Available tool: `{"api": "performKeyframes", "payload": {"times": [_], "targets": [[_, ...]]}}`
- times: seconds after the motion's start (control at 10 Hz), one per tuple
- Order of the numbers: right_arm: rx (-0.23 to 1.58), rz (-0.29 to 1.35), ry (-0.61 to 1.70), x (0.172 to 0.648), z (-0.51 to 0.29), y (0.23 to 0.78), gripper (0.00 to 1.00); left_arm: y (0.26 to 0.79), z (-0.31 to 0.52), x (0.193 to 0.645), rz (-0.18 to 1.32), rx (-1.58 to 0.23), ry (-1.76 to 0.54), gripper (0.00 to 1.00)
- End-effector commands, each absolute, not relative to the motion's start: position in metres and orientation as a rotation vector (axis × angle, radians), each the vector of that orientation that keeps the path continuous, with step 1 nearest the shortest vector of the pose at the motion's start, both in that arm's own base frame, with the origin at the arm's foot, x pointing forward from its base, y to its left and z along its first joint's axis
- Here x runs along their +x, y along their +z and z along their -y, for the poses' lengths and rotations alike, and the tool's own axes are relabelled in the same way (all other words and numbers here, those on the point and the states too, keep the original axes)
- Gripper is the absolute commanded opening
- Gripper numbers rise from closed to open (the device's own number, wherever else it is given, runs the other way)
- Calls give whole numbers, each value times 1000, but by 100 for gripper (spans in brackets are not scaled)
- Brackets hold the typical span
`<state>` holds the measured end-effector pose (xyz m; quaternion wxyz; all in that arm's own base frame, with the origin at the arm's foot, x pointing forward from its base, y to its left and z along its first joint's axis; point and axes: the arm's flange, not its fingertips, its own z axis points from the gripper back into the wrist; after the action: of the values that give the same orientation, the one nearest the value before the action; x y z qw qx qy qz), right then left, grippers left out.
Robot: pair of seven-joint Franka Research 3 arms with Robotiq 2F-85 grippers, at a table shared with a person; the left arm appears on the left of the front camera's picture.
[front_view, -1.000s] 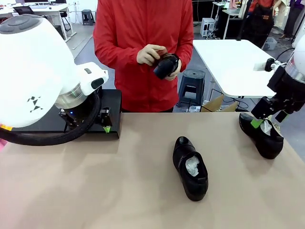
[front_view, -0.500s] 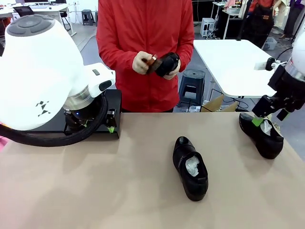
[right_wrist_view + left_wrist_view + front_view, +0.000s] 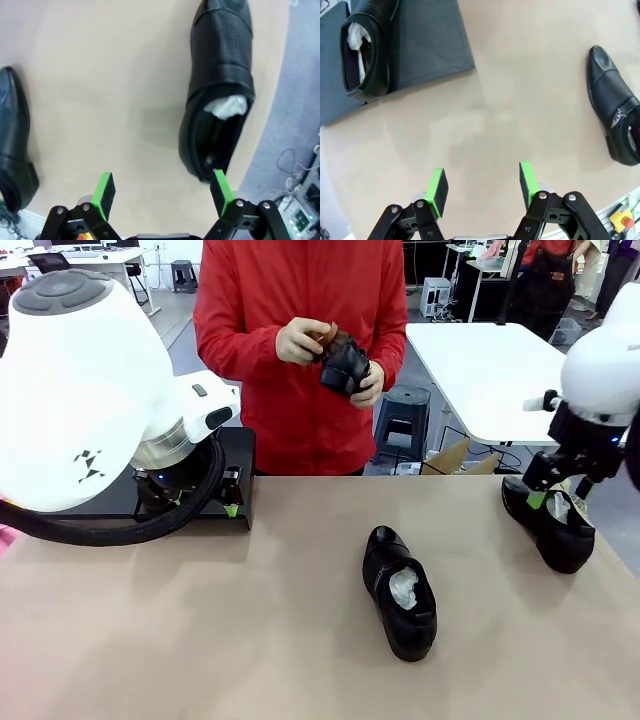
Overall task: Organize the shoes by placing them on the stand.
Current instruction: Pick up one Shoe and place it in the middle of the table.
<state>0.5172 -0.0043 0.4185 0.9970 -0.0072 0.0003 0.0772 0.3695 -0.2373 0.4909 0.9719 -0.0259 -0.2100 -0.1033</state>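
Since a second ago the right arm (image 3: 605, 370) has swung in over the right gripper (image 3: 553, 498), and the person (image 3: 300, 420) has lifted the held shoe (image 3: 345, 362) higher. The middle shoe (image 3: 400, 592) lies on open counter (image 3: 200, 640). Right of it, a second shoe (image 3: 548, 523) sits close to the counter's edge, with the right jaws spread and empty above its heel end. Far left of the middle shoe, the stand (image 3: 425, 45) carries the racked shoe (image 3: 367, 47), with bare counter between. The left gripper (image 3: 482, 182) has its jaws spread, holding nothing.

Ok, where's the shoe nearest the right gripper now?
In the front view the shoe lies at the right edge of the table, just below the open right gripper.
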Motion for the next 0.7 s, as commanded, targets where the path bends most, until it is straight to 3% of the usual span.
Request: {"api": "performKeyframes", "payload": {"times": [0.0,0.1,0.6], "targets": [[-77,-40,66,543,-4,413,100,491,239,370,443,-38,-194,74],[-14,-1,155,517,4,419,100,491,239,370,443,-38,-194,74],[-25,-26,114,533,-1,383,100,491,239,370,443,-38,-194,74]]}}
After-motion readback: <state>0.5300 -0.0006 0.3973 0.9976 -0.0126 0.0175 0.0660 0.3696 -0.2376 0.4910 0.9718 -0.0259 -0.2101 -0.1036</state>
